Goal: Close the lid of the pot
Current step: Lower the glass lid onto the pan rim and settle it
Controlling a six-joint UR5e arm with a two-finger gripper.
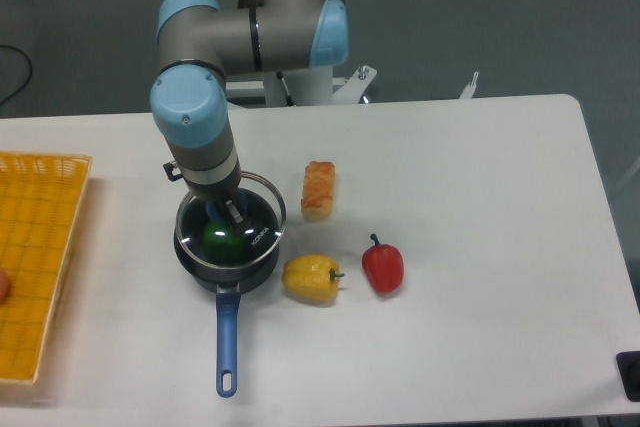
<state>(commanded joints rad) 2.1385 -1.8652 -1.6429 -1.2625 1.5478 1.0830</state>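
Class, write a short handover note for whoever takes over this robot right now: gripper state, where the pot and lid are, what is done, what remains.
Gripper: down over the pot, at the lid's centre; whether the fingers grip the knob cannot be told.
Pot: near the table's front left, blue handle pointing toward the camera, something green inside.
Lid: over the pot's opening, apparently a little tilted, not clearly seated.
Done: lid brought to the pot.
Left: seat it flat, release, withdraw.
Nearby: yellow pepper, red pepper.
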